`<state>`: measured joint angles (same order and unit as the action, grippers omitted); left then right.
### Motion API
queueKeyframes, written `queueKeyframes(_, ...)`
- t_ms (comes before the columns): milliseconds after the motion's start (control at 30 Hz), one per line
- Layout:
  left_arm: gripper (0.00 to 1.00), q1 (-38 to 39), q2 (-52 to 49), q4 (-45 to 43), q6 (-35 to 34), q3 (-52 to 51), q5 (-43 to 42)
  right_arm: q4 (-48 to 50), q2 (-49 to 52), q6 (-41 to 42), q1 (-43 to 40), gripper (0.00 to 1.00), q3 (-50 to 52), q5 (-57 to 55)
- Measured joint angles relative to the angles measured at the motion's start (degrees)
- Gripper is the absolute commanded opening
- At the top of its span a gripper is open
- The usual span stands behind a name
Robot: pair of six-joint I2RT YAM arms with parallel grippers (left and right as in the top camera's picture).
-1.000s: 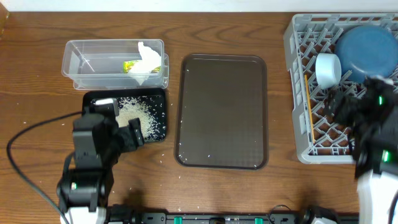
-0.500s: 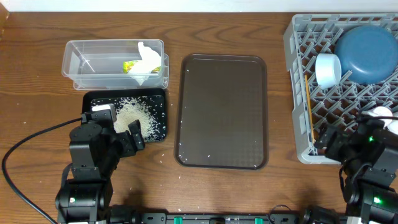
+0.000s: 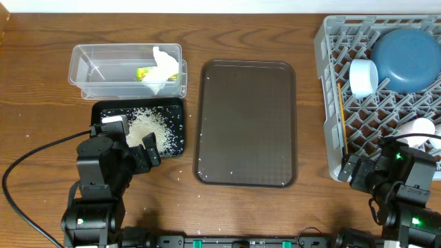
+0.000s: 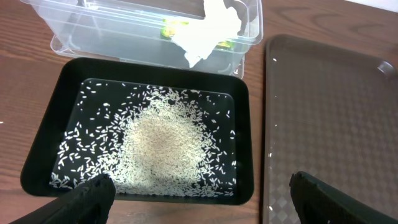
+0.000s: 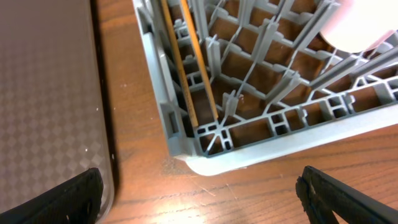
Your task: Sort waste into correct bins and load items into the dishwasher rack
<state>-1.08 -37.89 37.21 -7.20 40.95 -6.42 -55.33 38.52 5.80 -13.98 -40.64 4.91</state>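
Observation:
The grey dishwasher rack (image 3: 332, 103) holds the dark blue bowl (image 3: 406, 58), the small pale bowl (image 3: 363, 76), the pink cup (image 3: 420, 129) and the chopsticks (image 3: 341, 110). The clear tub (image 3: 103, 69) holds the white tissue (image 3: 164, 63) and the yellow-green wrapper (image 3: 145, 73). The black tray (image 3: 176, 105) holds the rice (image 3: 146, 127). My left gripper (image 3: 132, 136) is open and empty at the black tray's near edge (image 4: 245, 186). My right gripper (image 3: 386, 169) is open and empty just in front of the rack's near left corner (image 5: 217, 140). The pale green cup is partly visible at the rack's right edge.
The brown serving tray (image 3: 247, 122) lies between the bins and the rack, with a few stray grains on it. A few grains lie on the wood near the black tray. The rack's corner and the chopsticks (image 5: 196, 68) are close ahead of my right gripper.
My right arm has drawn back from over the rack to its near left corner, leaving the pink cup in the rack. My left arm pulled back slightly, then stayed still.

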Motion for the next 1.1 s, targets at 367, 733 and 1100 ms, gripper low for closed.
queueKeyframes(367, 0.93, 0.00, 0.00, 0.00, 0.00, -0.11, 0.00, 25.46, -15.69, -0.39, 6.29, 0.99, 11.45, 0.92)
queueKeyframes(733, 0.93, 0.00, 0.00, 0.02, 0.00, -0.20, 0.00, 56.33, -36.28, -0.39, 9.09, 0.99, 37.77, 0.83)
queueKeyframes(1100, 0.94, 0.00, 0.00, 0.04, 0.00, -0.20, 0.00, 51.69, -37.29, -0.39, 9.09, 0.99, 40.24, 0.17)
